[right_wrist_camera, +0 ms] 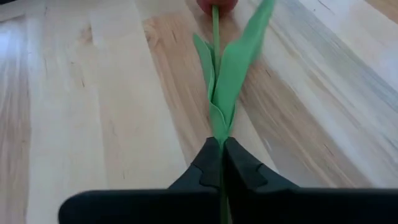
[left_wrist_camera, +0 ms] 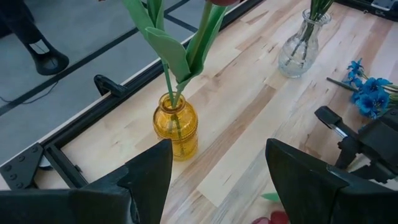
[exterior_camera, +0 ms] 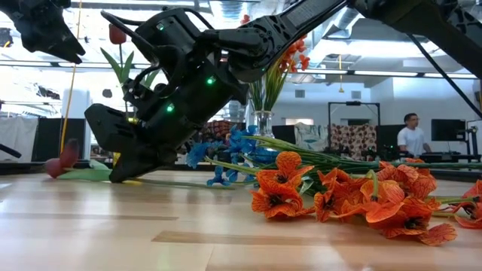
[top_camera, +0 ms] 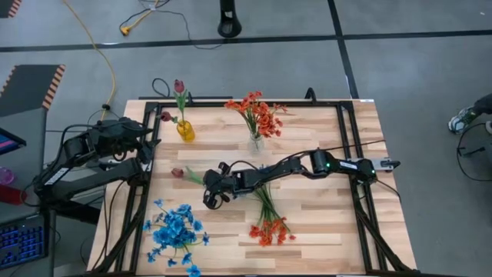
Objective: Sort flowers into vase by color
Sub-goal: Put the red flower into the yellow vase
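On the wooden table [top_camera: 323, 223], a maroon tulip [top_camera: 177, 173] with thin green stem, right gripper [right_wrist_camera: 221, 163] jaws clamped on it.

The right gripper [exterior_camera: 124, 169] is being pressed onto the table [exterior_camera: 151, 233], left of the orange-red flowers [exterior_camera: 339, 196] lying there.

Cut off, covered or blurred around the fingers

In the right wrist view the tulip [right_wrist_camera: 219, 68] lying ahead of the closed right gripper [right_wrist_camera: 221, 163] loses most of its bud to the picture's edge, and its stem end is hidden between the fingertips. Past the left gripper [left_wrist_camera: 217, 180], the tulips in the yellow vase [left_wrist_camera: 176, 126] have their buds cut off, and the clear vase [left_wrist_camera: 300, 45] loses its flowers. The person [exterior_camera: 411, 135] beyond the table is small but can be made out.
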Controlling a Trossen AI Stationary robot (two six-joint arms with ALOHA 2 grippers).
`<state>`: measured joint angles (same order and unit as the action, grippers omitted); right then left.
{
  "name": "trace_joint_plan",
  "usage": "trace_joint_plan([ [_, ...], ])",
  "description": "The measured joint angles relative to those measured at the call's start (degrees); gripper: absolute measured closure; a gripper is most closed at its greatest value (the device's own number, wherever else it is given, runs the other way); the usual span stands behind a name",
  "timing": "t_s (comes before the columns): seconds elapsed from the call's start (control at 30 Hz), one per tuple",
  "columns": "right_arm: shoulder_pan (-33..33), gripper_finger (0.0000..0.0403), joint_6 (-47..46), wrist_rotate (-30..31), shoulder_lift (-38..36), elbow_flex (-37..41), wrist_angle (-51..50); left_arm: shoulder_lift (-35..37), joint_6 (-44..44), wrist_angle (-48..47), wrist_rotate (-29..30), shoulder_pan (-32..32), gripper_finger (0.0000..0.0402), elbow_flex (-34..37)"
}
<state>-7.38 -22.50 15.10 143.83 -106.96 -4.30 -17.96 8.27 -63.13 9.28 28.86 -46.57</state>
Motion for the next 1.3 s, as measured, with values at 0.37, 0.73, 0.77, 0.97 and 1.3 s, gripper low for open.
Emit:
trace_joint_plan([
  [0.37,-1.6,0.0368,4.8,-1.0,-9.6,0.2,-8.9,0.0,-0.7,0.0,-1.5,0.0,0.0157,0.0],
  [0.73,-2.2,0.0372,9.3,6.2,-19.0,0.1,-21.9,0.0,-0.6,1.4,-1.5,0.0,0.0157,0.0],
  [0.77,-2.3,0.0372,9.3,7.3,-19.5,0.2,-23.4,0.0,-0.6,1.4,-1.6,0.0,0.0157,0.0],
  [0.97,-3.7,0.0374,9.4,11.1,-23.5,0.3,-31.0,0.0,-0.6,1.4,-1.7,0.0,0.0157,0.0],
  [1.3,-5.0,0.0374,7.7,13.5,-34.6,14.5,-22.9,0.0,-3.1,4.6,-10.0,0.0,0.0157,0.0],
])
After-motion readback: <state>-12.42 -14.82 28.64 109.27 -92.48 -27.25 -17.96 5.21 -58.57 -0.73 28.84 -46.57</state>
